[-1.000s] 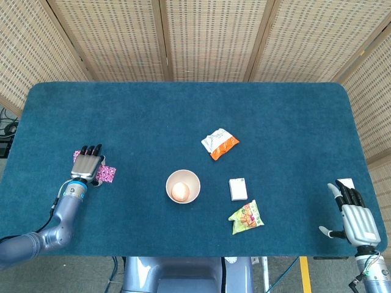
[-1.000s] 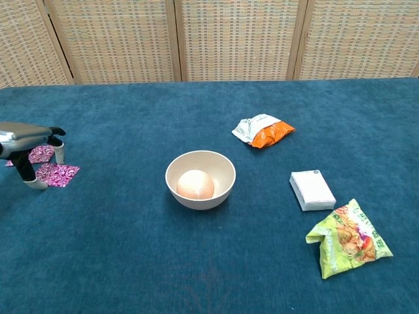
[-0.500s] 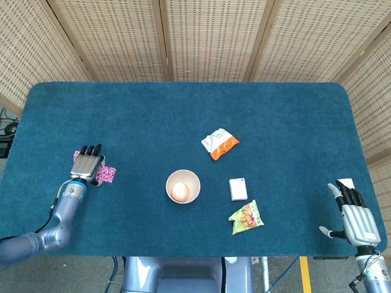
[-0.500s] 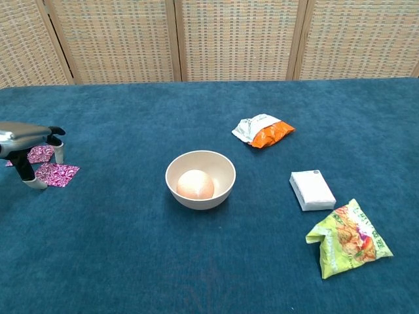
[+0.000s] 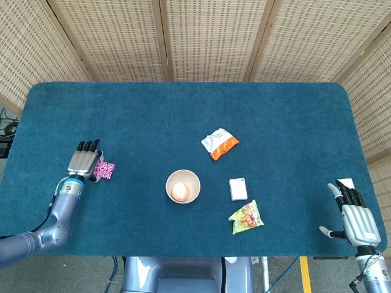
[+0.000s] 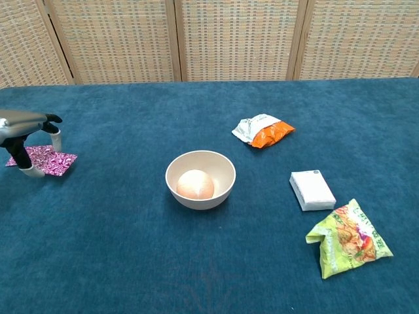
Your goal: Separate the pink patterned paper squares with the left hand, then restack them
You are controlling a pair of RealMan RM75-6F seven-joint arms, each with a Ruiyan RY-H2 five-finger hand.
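A table (image 5: 183, 110) covered with dark blue cloth stood in front of woven folding screens (image 5: 208, 36). At its left edge the left hand (image 5: 84, 160) hovered palm-down over the pink patterned paper squares (image 6: 44, 161), which overlapped each other. The thumb and one fingertip reached down to the paper, but I cannot tell if they really gripped it. The right hand (image 5: 357, 221) rested at the right near corner with its fingers spread and nothing in it. Near the middle stood a cream bowl (image 6: 200, 179) with a round orange fruit (image 6: 194, 184) inside. To its right lay an orange and white packet (image 6: 264, 131), a white box (image 6: 312, 190) and a green snack bag (image 6: 347, 239), all apart from each other.
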